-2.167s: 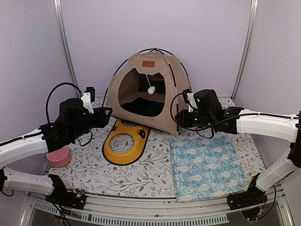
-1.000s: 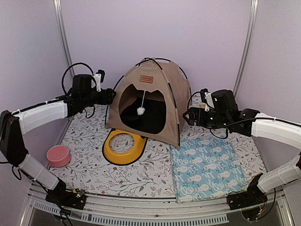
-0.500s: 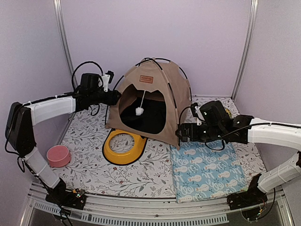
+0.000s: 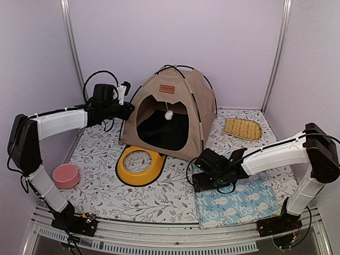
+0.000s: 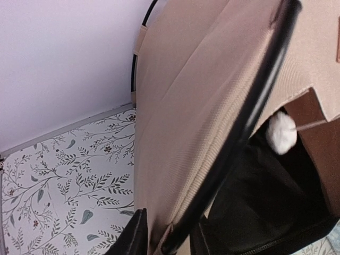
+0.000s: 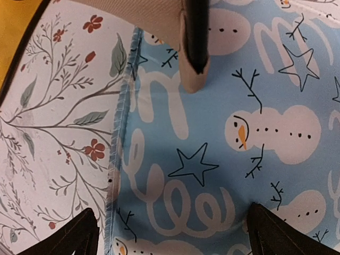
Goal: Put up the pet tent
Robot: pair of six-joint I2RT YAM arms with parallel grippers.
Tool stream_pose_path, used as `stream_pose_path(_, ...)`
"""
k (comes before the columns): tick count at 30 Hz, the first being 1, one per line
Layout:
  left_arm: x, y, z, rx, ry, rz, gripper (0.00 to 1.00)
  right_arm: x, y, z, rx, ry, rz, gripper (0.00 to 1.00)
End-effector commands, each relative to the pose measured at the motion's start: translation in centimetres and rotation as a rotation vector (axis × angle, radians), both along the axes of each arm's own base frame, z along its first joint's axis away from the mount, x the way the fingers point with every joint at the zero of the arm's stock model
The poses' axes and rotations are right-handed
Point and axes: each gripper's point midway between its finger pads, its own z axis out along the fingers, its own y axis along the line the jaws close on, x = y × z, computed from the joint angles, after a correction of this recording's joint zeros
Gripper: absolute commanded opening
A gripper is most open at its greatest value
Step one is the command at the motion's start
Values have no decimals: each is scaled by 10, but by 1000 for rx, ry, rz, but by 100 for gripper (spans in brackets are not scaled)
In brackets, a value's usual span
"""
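**Left claw** (image 5: 166, 239): jaws drawn in close on either side of the tent's front-left black pole (image 5: 234, 133), well above its foot. A fold of tan fabric sits between one finger and the pole. Whether the pole is actually pinched cannot be told.

**Right claw** (image 6: 172, 234): jaws wide apart, nothing held. It hangs low over the blue mat (image 6: 239, 159), just short of the tent's front-right corner foot (image 6: 194, 48), which rests on the mat beside its stitched edge.

**Tent** (image 4: 170, 106): upright at the back middle of the table, domed, doorway facing the arms, white pom-pom (image 4: 168, 115) hanging in the opening. Its front edge meets the yellow tray (image 4: 127, 172).

**Assessment:** the tent looks nearly set up. The step in hand appears to be squaring and seating its feet.

**Recommendations:**
- Left claw should grip the pole itself, not loose fabric, and only steady it. A hard pull could flex the pole and tip the dome.
- Right claw should approach level with the mat, close across the corner foot, and move it in short shifts.
- Avoid dragging the mat along with the corner.
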Motion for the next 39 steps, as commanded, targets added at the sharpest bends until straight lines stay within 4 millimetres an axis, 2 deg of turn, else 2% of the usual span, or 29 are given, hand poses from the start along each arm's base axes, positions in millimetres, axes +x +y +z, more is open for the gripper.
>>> stream_pose_path(1,-1,-11,32,-31,-78,-21,22,-1,13,-12,-44,0,-10,99)
stream_pose_path(5,-2,-11,43,-32,-109,-18,13,-7,14,-33,-92,41,-4,99)
stream_pose_path(8,-3,-12,50,-27,-125,-22,7,-10,11,-41,-105,62,-6,100)
stream_pose_path(10,-4,-12,58,-27,-142,-24,3,-13,9,-46,-116,74,-4,95)
stream_pose_path(12,-4,-11,65,-24,-157,-23,0,-15,8,-49,-125,85,1,85)
stream_pose_path(17,-8,-14,85,-33,-198,-37,0,-19,8,-55,-127,110,11,41)
stream_pose_path(19,-9,-16,91,-31,-212,-46,0,-20,9,-53,-118,112,12,30)
stream_pose_path(22,-10,-17,97,-24,-229,-57,0,-19,11,-45,-92,103,8,9)
stream_pose_path(24,-10,-18,99,-22,-237,-65,0,-17,14,-35,-59,86,6,0)
stream_pose_path(25,-11,-18,100,-23,-240,-70,0,-16,16,-30,-41,77,7,0)
stream_pose_path(32,-25,-27,104,-71,-239,-140,0,-5,32,43,151,-41,20,0)
stream_pose_path(37,-39,-35,110,-109,-262,-196,0,-1,32,82,226,-114,24,1)
stream_pose_path(38,-39,-34,110,-107,-263,-191,0,0,30,85,224,-123,25,9)
stream_pose_path(39,-38,-33,111,-107,-264,-187,0,1,29,83,209,-124,28,23)
